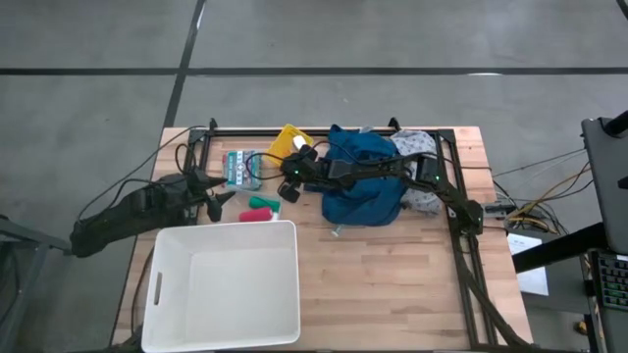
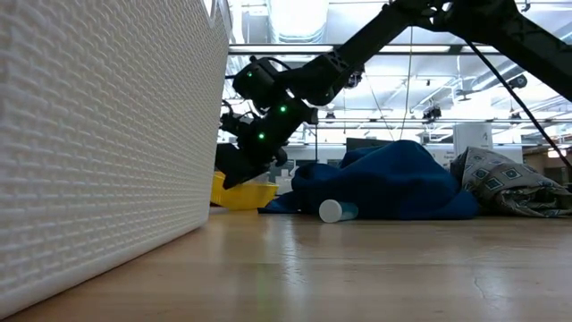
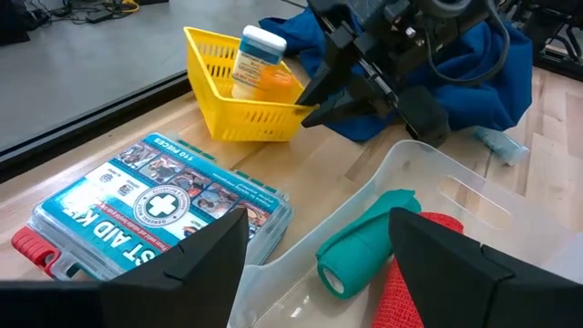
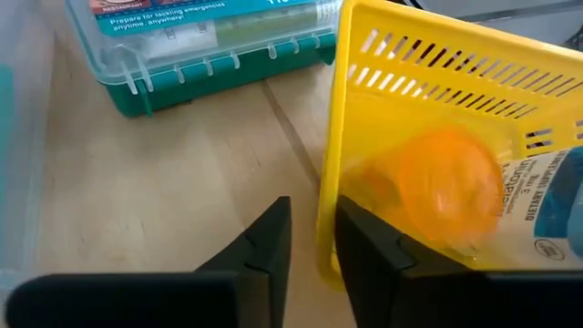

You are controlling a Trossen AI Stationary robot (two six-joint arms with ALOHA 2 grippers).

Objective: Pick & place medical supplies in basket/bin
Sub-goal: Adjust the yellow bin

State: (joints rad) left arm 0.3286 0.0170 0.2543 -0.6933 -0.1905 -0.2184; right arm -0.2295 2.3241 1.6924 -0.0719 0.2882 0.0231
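The white bin [image 1: 294,279] stands at the table's near left, and its wall [image 2: 107,134] fills the low view's left. A small yellow basket [image 1: 287,139] at the far middle holds an orange bottle [image 4: 446,187] with a white cap. My right gripper [image 4: 314,251] reaches over the blue garment [image 1: 363,186] and is closing on this basket's wall. A grey patterned cloth [image 1: 420,157] lies against the garment's right side. Green [image 3: 364,241] and red [image 3: 410,273] rolls lie in a clear tray in front of my left gripper [image 3: 319,264], which is open at the left. My right gripper is closing on the small yellow basket's side wall by its upper edge [image 4: 328,187], near a corner [image 3: 310,109]. One finger [image 4: 383,255] is inside the basket and the other [image 4: 260,251] outside. The fingers slant down from the table's right. The basket stands on the table.
A first aid kit [image 1: 238,169] lies flat left of the yellow basket. A small white-capped tube [image 2: 333,211] lies on the wood in front of the blue garment. A black frame [image 1: 453,167] runs along the table's far and right sides. Bare wood lies right of the bin.
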